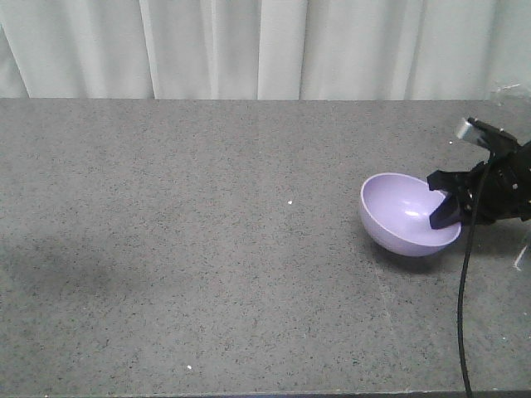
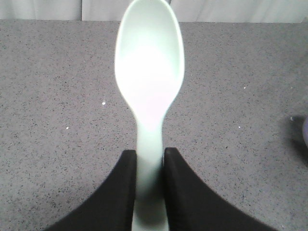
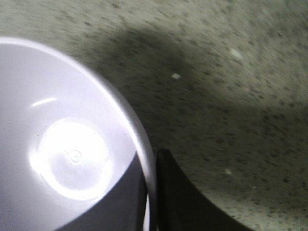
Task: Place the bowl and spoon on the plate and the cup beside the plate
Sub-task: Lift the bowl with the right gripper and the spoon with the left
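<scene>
Clamping rim of tilted bowl (image 1: pixel 398 211) in right end effector (image 1: pixel 444 217), partly cut off at frame edge; pinching spoon (image 2: pixel 150 72) by handle in left end effector (image 2: pixel 150 158).

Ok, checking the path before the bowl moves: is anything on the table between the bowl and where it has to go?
Nothing visible does. The right gripper grips the bowl by its rim, and nothing lies on the table to its left. The plate is in no view, so the path's end cannot be checked.
</scene>
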`<state>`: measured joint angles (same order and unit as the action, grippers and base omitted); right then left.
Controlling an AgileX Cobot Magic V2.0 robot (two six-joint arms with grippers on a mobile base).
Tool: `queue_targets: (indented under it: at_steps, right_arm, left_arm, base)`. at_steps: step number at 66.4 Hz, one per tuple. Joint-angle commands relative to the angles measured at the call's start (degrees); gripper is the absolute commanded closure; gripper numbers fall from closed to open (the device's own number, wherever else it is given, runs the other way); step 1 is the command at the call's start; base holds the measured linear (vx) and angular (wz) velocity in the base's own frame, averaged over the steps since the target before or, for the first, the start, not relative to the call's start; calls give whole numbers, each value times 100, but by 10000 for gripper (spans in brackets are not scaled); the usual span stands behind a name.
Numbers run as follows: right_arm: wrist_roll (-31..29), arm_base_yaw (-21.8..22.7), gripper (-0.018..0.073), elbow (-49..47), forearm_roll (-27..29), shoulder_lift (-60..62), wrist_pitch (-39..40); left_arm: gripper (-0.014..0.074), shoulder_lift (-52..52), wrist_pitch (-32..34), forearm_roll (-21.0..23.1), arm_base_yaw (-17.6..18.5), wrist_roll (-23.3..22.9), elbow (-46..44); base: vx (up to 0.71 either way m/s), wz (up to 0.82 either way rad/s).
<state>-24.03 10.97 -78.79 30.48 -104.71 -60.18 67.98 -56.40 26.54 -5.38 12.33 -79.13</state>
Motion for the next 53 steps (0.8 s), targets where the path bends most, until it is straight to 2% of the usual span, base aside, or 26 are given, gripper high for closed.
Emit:
queue_targets:
  at_steps: [1, 12, 18, 32, 53]
  right_arm:
    - [-322, 17, 568, -424, 714, 669, -375]
    - [-737, 17, 566, -689, 1784, 1639, -688]
    - [-860, 17, 565, -689, 2100, 2106, -688]
    - [-854, 17, 565, -689, 2163, 2851, -683]
    - [-854, 17, 565, -689, 2163, 3165, -732]
  left_arm:
    - [604, -131, 265, 216, 5, -1, -153]
    - [604, -131, 265, 216, 5, -1, -153]
    - [604, -131, 265, 216, 5, -1, -153]
    - [604, -131, 265, 216, 5, -1, -153]
    - [604, -131, 265, 216, 5, -1, -153]
  base:
    - [0, 0]
    - [0, 0]
    - [0, 0]
    - [0, 0]
    - [0, 0]
